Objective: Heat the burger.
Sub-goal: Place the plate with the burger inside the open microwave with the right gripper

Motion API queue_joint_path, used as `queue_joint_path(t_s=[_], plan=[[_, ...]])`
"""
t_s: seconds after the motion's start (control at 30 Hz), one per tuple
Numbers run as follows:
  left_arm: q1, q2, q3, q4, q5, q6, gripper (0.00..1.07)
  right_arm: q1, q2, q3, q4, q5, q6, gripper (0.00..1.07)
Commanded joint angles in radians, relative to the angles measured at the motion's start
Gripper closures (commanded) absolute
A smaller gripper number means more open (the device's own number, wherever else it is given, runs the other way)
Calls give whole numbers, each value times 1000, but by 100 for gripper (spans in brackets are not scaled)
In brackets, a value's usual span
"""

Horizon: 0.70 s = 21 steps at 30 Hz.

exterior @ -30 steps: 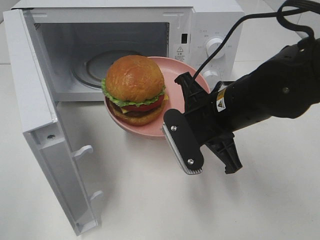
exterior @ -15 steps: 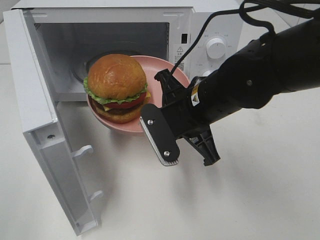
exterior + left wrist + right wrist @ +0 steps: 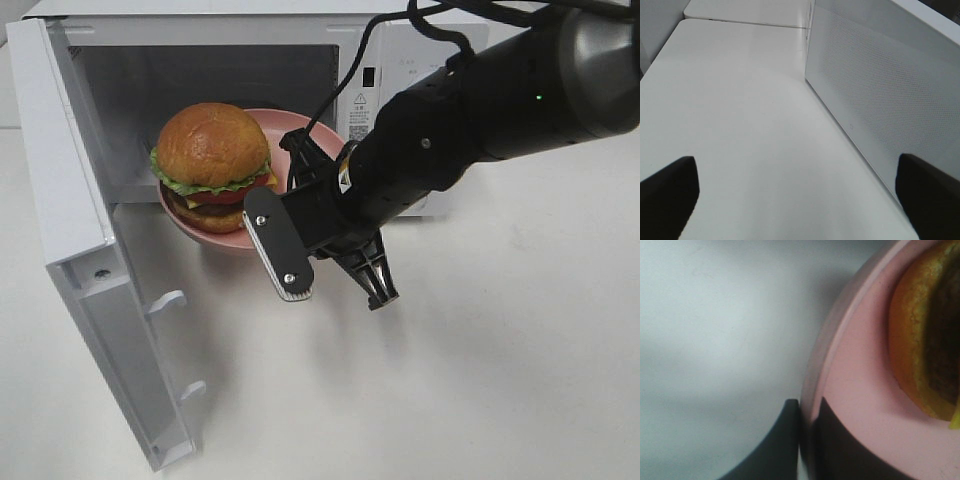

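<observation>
Burger (image 3: 210,158), probably light but tall and loosely stacked, sits on a pink plate (image 3: 290,128) at the microwave (image 3: 200,28) mouth, best carried level by the stiff rim the right jaws pinch, cavity free ahead, open door (image 3: 90,300) close alongside, left jaws spread.

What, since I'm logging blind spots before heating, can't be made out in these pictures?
Exterior high: the black right arm hides most of the control panel on the white microwave and how the right gripper holds the round pink plate.
Right wrist: the golden-bun burger is blurred and cut by the frame edge.
Left wrist: frame edges crop the left gripper.
</observation>
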Motion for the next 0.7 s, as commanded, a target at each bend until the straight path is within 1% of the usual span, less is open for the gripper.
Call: queue_joint_path(t_s=[0.03,0.13,0.2,0.33,0.4,0.43,0.47,0.53,0.57,0.63,0.67,0.7], plan=[[-6,-4,3,-8,3,0,7,0,29,-67,-3,-30,21,107],[-6,-4,3,-8,3,0,7,0,37,-77,-3,-31,31,107],[-6,-4,3,-8,3,0,7,0,66,-120,-3,-30,55,107],[-6,-4,3,-8,3,0,7,0,87,-156,-4,-11,58,107],[-6,-4,3,-8,3,0,7,0,111,-199,-3,4,73,107],[-6,-4,3,-8,3,0,7,0,111,-199,-3,4,73,107],[-6,-4,3,-8,3,0,7,0,128,-229,-5,18,96,107],[-6,-4,3,-8,3,0,7,0,137,-246,-5,22,108,107],[-6,-4,3,-8,3,0,7,0,152,-274,-12,21,128,107],[-6,-4,3,-8,3,0,7,0,161,-289,-20,21,140,107],[-6,-4,3,-8,3,0,7,0,180,-318,-31,29,164,107],[-6,-4,3,-8,3,0,7,0,180,-318,-31,29,164,107]])
